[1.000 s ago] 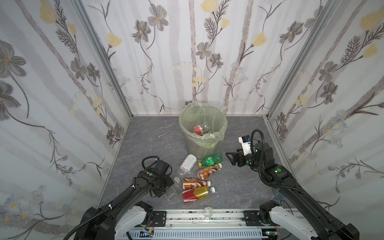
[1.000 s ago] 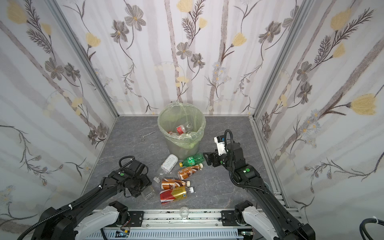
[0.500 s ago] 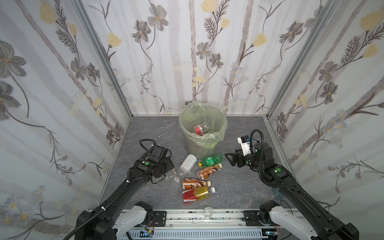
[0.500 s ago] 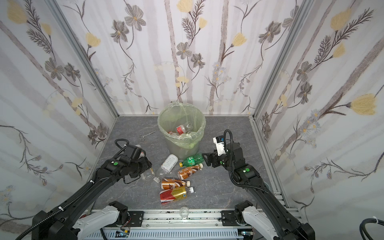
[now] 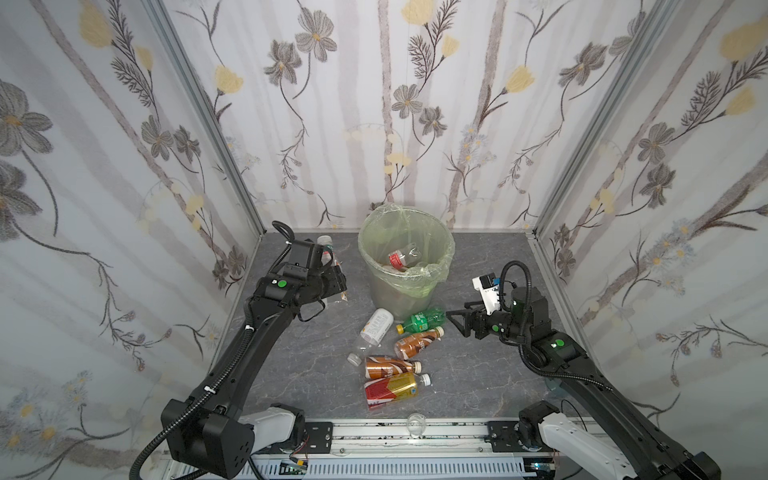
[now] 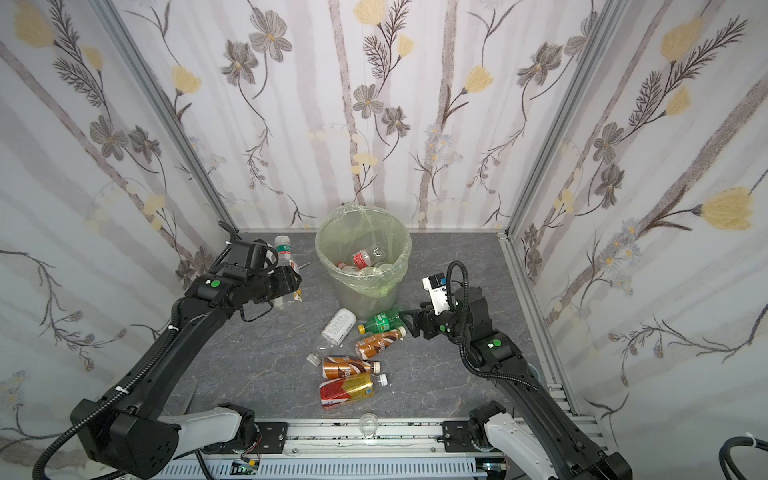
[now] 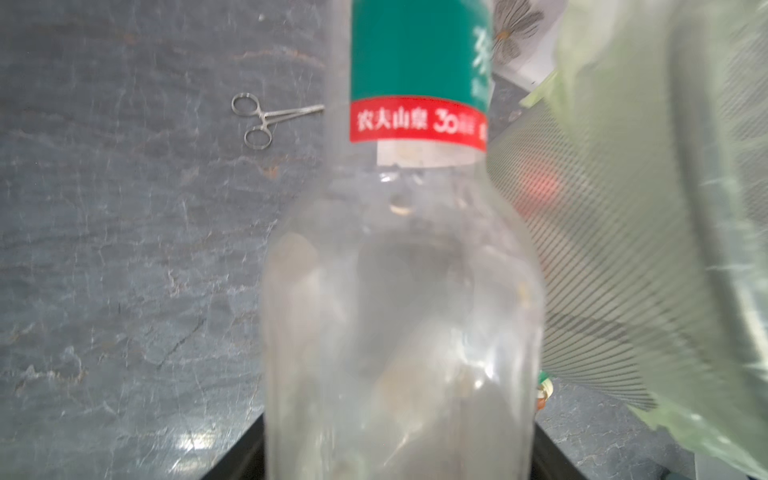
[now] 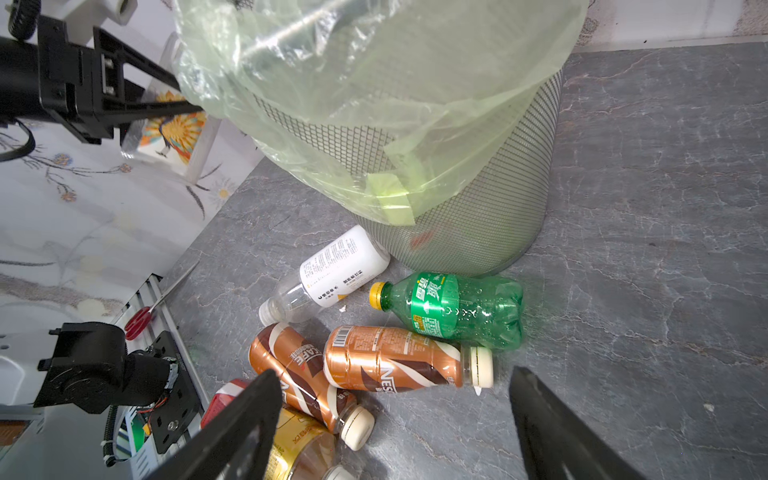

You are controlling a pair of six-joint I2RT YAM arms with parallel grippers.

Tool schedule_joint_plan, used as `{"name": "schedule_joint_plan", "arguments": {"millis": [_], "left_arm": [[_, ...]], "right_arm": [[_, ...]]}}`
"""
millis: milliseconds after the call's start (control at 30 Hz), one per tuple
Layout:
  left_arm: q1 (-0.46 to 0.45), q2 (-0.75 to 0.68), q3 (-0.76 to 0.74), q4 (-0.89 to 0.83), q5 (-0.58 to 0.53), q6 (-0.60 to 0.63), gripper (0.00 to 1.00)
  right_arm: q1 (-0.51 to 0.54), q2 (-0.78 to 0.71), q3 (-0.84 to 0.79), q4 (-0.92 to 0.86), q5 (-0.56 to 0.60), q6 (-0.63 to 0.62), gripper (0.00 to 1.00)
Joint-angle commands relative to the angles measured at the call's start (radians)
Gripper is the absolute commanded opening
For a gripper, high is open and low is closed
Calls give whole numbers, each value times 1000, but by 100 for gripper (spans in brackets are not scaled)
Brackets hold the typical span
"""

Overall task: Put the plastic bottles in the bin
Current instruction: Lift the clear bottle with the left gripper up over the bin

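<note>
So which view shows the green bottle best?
Right wrist view: the green bottle lies close, label and yellow cap clear. Both top views show it small beside the bin. The left wrist view shows only a sliver of it.

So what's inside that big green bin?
Inside the bin a clear bottle with a red label lies on top, with other clear bottles beside it. Whatever lies lower is covered by them and by the green bag.

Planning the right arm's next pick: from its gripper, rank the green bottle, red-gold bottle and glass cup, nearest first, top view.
1. green bottle, beside the right gripper.
2. red-gold bottle, farther forward, left.
3. glass cup, at the very front.
</note>
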Motion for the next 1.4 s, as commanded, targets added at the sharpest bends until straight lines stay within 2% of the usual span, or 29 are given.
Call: {"name": "schedule_joint_plan", "arguments": {"millis": [0,167,300,433,633,733,900,1100,1200,1367], "left_arm": [[18,42,93,2,52,114,68],[39,136,250,-10,120,180,68],[40,208,370,-10,172,214,68],[40,274,479,-10,229,239,67],[40,358,612,-13,384,322,68],[37,419,677,-15,423,312,68],[-1,504,794,-13,396,342,67],[-73,601,910,-13,299,396,67],[-96,642,947,-13,243,405,68],[-125,680,959,-12,241,454,71]], "right_arm": [[1,-12,5,23,-48,0,87],[1,-21,-5,13,-69,6,87],[6,-38,-11,35,-132,6,87],[8,-52,-24,54,-125,15,87],[13,-42,-29,60,-121,23,87],[16,-42,-29,65,-119,28,87],[23,-41,-30,71,-110,34,87],[28,-38,-25,74,-104,40,87],[31,-43,-24,69,-96,41,87],[32,-51,-23,57,-82,39,87]]}}
